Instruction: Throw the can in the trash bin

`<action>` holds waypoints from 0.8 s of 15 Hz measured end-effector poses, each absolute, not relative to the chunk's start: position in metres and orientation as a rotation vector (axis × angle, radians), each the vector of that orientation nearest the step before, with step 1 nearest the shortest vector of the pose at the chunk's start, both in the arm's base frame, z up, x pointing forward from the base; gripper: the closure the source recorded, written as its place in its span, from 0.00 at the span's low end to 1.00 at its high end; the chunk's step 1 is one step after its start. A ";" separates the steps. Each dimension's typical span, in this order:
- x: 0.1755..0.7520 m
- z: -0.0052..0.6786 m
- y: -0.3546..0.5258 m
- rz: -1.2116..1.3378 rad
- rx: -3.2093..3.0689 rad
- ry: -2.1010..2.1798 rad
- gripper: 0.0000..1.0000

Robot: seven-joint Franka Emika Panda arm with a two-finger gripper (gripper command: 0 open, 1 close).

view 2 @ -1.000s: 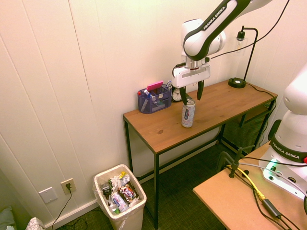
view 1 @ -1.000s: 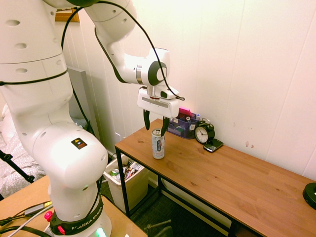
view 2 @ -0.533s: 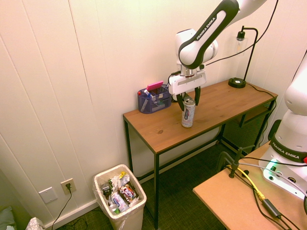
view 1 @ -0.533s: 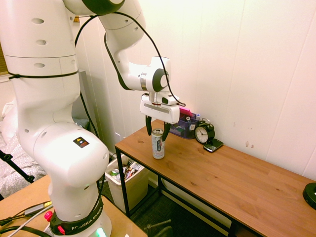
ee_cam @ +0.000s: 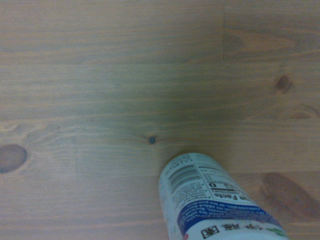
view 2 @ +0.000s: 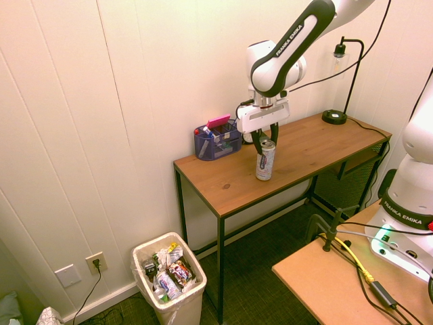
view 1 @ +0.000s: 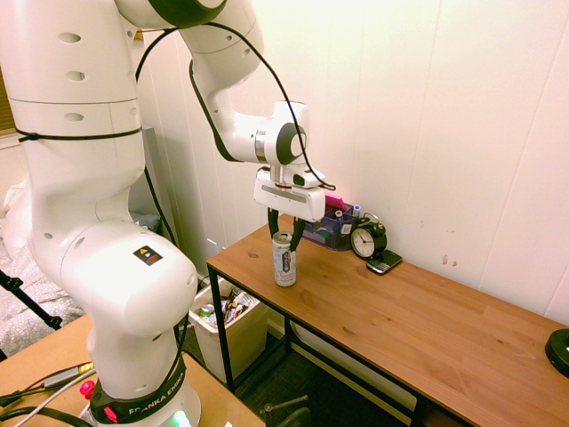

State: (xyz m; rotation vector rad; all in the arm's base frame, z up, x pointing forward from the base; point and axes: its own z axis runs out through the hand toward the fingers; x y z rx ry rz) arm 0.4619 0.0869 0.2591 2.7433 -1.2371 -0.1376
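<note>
Left to right in the second exterior view: the trash bin (view 2: 187, 313) is on the floor off the near end of the bench (view 2: 215, 188), liner in, already pretty full of wrappers and cans. Purple organizer (view 2: 218, 145) next, on the bench by the wall. Then the can (view 2: 264, 166), upright, base still on the wood, near the front edge. Hand (view 2: 266, 147) is right over it, pointing down. What's new: the fingers were spread either side of the can a moment ago, now they're drawn in against its upper part, so it looks gripped, not lifted. Lamp (view 2: 335, 116) at the far right end, not in play. For the task, approach looks done; next comes a straight lift, then a carry over the bench end to the bin. Grip sits high, so the can could swing or slip; heaped trash might let it roll off.
</note>
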 end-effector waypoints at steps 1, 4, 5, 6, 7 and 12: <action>0.462 0.259 0.086 -0.138 2.742 -1.240 1.00; 0.463 0.269 0.089 -0.149 2.762 -1.259 1.00; 0.462 0.284 0.097 -0.136 2.783 -1.251 1.00; 0.459 0.306 0.114 -0.115 2.810 -1.224 1.00; 0.453 0.332 0.139 -0.083 2.840 -1.189 1.00; 0.412 0.435 0.325 0.120 2.872 -1.096 1.00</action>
